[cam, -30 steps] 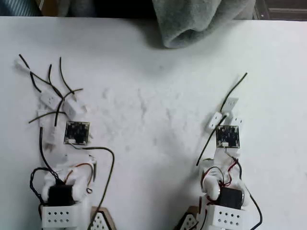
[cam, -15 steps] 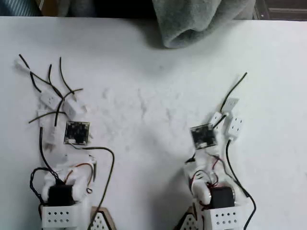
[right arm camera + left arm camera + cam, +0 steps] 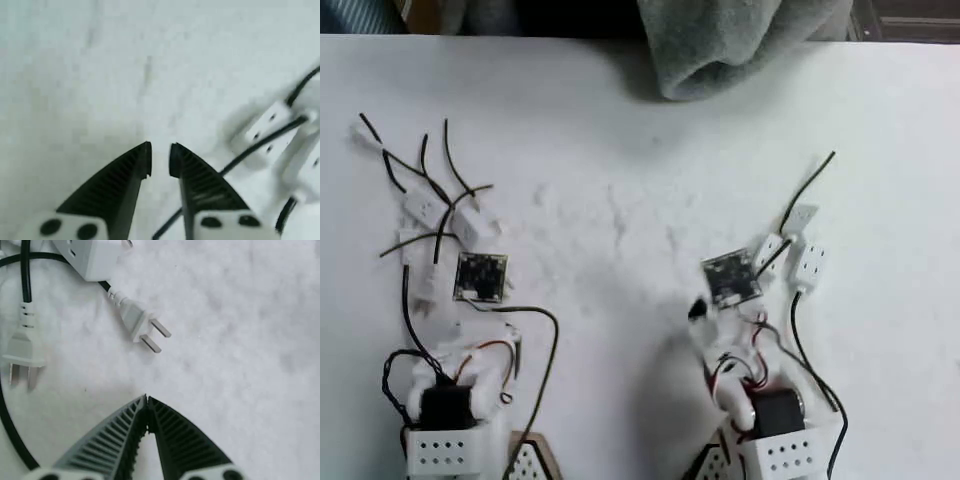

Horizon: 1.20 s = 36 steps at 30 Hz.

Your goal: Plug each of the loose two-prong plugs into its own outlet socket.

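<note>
two arms at the six o'clock edge of the white surface (image 3: 620, 150): left arm (image 3: 445, 405) toward seven, right arm (image 3: 765, 410) toward five.

left hand (image 3: 147, 402) closed, ribbed tips touching, gripping nothing, poised over bare surface. just ahead of those tips, a grey two-prong plug (image 3: 142, 330), loose and flat on the surface, prongs bare, black cord leading toward a white outlet socket (image 3: 92, 255). near it a second loose plug (image 3: 22, 352), also flat, prongs free. seen from above, left-side sockets (image 3: 423, 205) among black cords at about nine to ten o'clock, straight beyond the left arm.

right hand (image 3: 159, 160) parted by a narrow gap, nothing between the tips, low over the surface. close beside it, white socket blocks (image 3: 260, 125) with a black cable (image 3: 260, 145) across them. seen from above, right-side sockets (image 3: 807, 262) at about three o'clock on the surface, just off the right arm's wrist toward two o'clock.

grey cloth (image 3: 720, 45) at twelve o'clock, draped at the far edge.
</note>
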Each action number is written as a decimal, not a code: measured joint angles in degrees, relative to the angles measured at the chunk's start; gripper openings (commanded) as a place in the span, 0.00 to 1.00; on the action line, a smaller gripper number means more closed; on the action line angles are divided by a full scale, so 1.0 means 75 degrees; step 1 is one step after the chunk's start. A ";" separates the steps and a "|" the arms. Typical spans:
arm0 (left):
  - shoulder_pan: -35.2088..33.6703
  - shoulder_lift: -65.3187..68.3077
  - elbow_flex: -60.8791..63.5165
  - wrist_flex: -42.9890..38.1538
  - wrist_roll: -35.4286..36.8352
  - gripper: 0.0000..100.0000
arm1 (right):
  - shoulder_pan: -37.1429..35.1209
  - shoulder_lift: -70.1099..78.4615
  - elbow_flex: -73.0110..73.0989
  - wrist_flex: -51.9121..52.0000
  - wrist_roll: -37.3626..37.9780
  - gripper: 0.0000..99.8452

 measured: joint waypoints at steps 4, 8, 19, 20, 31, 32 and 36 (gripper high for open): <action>0.0000 0.0000 0.0000 0.0000 0.0000 0.02 | 0.0656 0.0000 -0.0457 -0.1817 0.0000 0.36; 0.0000 0.0000 0.0000 0.0000 0.0000 0.02 | 0.1043 0.0000 -0.1758 -0.2192 0.0000 0.33; 0.0000 0.0000 0.0000 0.0000 0.0000 0.02 | 0.3552 0.1078 -0.5392 -0.1383 0.0000 0.29; 0.0000 0.0000 0.0000 0.0000 0.0000 0.02 | 0.3575 0.1465 -0.5697 -0.1102 0.0000 0.29; 0.0000 0.0000 0.0000 0.0000 0.0000 0.02 | 0.2344 0.7045 -0.9975 0.2930 0.0000 0.29; 0.0000 0.0000 0.0000 0.0000 0.0000 0.02 | 0.2133 0.7560 -1.0292 0.3270 0.0000 0.29; 0.0000 0.0000 0.0000 0.0000 0.0000 0.02 | 0.1993 0.9495 -1.1323 0.4161 -0.0105 0.29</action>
